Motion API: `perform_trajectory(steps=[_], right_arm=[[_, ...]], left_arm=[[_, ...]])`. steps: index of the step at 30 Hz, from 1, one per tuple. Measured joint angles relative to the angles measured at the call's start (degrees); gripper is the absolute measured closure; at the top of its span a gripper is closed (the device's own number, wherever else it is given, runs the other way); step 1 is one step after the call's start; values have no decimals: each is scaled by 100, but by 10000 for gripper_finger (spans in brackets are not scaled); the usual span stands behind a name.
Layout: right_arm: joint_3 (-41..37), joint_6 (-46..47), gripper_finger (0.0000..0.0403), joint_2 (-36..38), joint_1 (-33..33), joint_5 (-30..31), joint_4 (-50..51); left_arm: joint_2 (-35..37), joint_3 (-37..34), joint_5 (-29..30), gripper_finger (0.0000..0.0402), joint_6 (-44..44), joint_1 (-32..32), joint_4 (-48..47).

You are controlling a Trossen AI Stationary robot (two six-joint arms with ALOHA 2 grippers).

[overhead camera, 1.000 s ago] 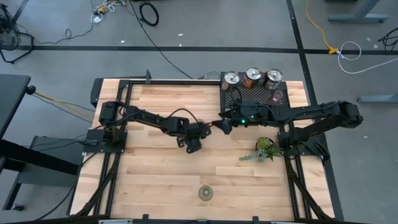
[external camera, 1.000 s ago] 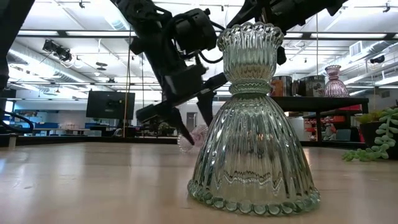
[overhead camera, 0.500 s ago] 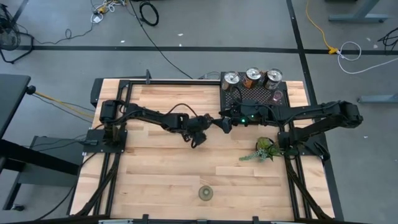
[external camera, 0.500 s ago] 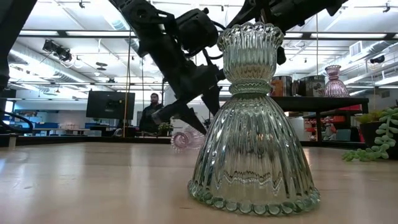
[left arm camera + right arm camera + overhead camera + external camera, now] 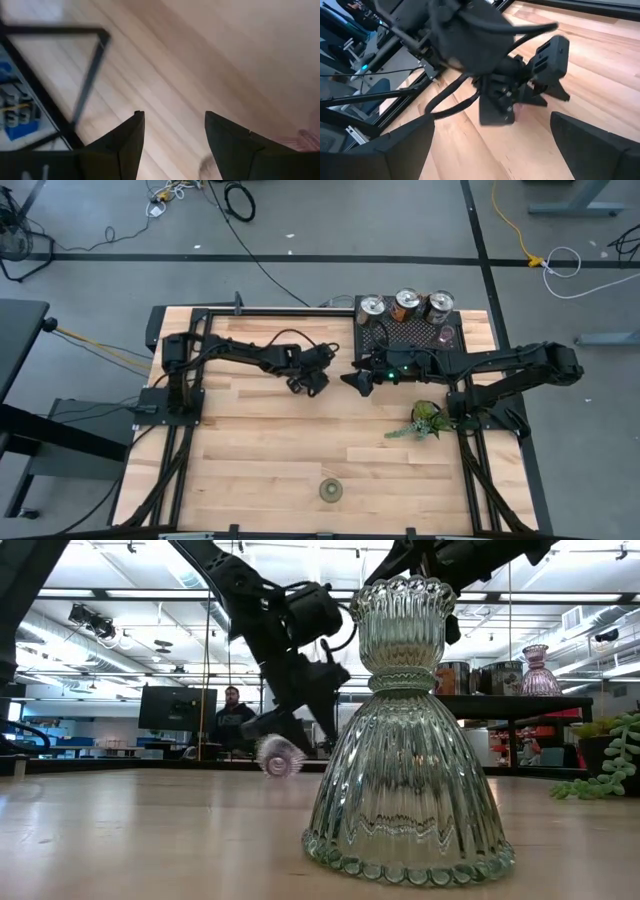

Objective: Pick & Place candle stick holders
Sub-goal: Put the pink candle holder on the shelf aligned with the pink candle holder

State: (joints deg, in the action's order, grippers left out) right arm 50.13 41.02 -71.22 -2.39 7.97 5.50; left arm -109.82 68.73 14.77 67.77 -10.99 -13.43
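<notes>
Left gripper (image 5: pixel 287 740) is holding its jaws about half apart, and they seem to be empty, with the small pink glass holder (image 5: pixel 278 755) lying beside them on the table (image 5: pixel 250 460); the wrist view is not showing a grip.

- Nearest: the tall green-tinted glass holder (image 5: pixel 408 740) is standing alone by the front edge.
- Mid-table: right gripper (image 5: pixel 352 380) is waiting wide open and empty, close beside the left one, so a later carry is needing a path around it.
- Farthest: black mesh rack (image 5: pixel 375 335) is bearing three cans (image 5: pixel 405 304).

Judgement: lining up with the pink glass holder and gripping it before crossing to the rack is looking safest, since ribbed glass is liable to slip.
</notes>
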Motion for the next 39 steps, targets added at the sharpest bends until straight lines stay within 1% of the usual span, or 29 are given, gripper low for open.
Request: perform_trajectory(steps=[4,8,12,16,19,22,24,25,28,29,30,32,33,36,39], right_arm=[[0,0,7,0,-3,5,2],[0,-54,7,0,-4,15,7],[0,-57,7,0,-4,15,9],[0,-72,7,0,-3,15,13],[0,-73,7,0,-4,15,15],[0,-73,7,0,-4,15,17],[0,-73,7,2,-4,15,23],[0,-73,7,2,-4,15,22],[0,-70,7,2,-4,21,17],[0,-72,7,2,-2,51,17],[0,-70,7,2,-3,66,14],[0,-68,7,2,-2,143,-14],[0,-68,7,2,-2,178,-19],[0,17,7,2,-2,210,-28],[0,50,7,2,-2,210,-31]], left_arm=[[-2,-2,71,191,-70,-125,-221],[-2,-2,321,191,-158,-208,-54],[83,-2,319,191,-203,-243,-102],[335,-1,368,191,-213,-244,-51],[631,168,313,191,-287,-263,-318],[953,537,-130,191,-445,-250,-1581],[1123,711,-501,191,-340,-220,-2592],[1215,751,-785,191,-208,-206,-2923],[1565,768,-2109,191,-132,-244,-3393],[1627,784,-2352,191,-68,-203,-3551],[1645,783,-2384,191,67,-159,-3774],[1603,745,-2130,191,351,-58,-4182],[1589,719,-2044,191,432,-26,-4202],[1606,446,-2003,191,650,34,-3984],[1557,26,-1573,191,994,75,-3417]])
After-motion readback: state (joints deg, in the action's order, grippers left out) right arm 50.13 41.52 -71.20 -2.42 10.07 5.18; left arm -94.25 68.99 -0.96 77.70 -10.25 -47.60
